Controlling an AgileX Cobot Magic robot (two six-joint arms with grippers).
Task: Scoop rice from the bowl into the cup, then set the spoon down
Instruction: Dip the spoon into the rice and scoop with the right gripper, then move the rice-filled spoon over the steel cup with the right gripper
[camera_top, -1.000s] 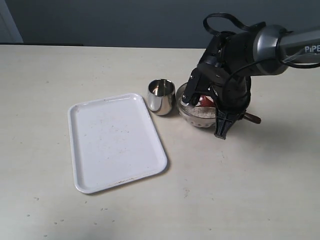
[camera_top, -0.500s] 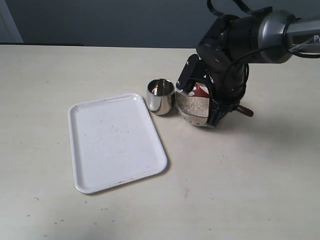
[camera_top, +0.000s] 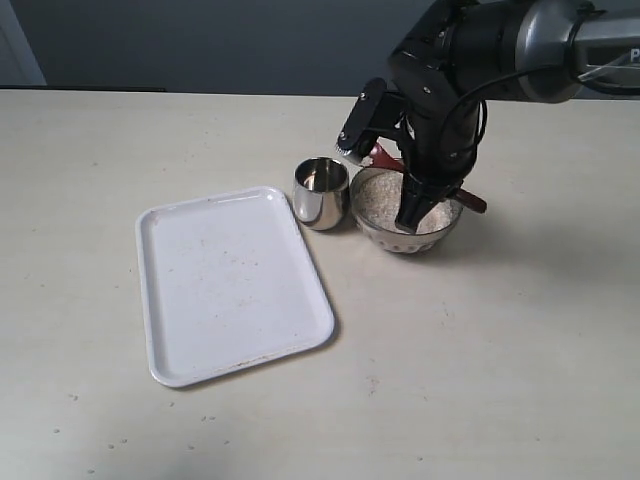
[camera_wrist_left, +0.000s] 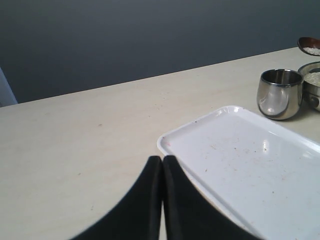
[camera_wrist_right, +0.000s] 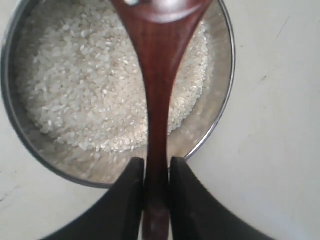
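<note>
Right wrist view: right gripper (camera_wrist_right: 154, 166) pinches spoon (camera_wrist_right: 157, 75) handle.
Spoon: above rice (camera_wrist_right: 85, 95) in bowl (camera_wrist_right: 200, 136).
Left wrist view: left gripper (camera_wrist_left: 162, 160) closed, empty.

The cup (camera_top: 321, 193) stands between tray (camera_top: 230, 290) and bowl (camera_top: 400, 238).

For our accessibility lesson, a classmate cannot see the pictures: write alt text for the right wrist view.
The right gripper is shut on the slim handle of a dark reddish-brown wooden spoon, held over a round bowl of white rice. The handle crosses the bowl's rim, and pale table shows beside the bowl.
</note>
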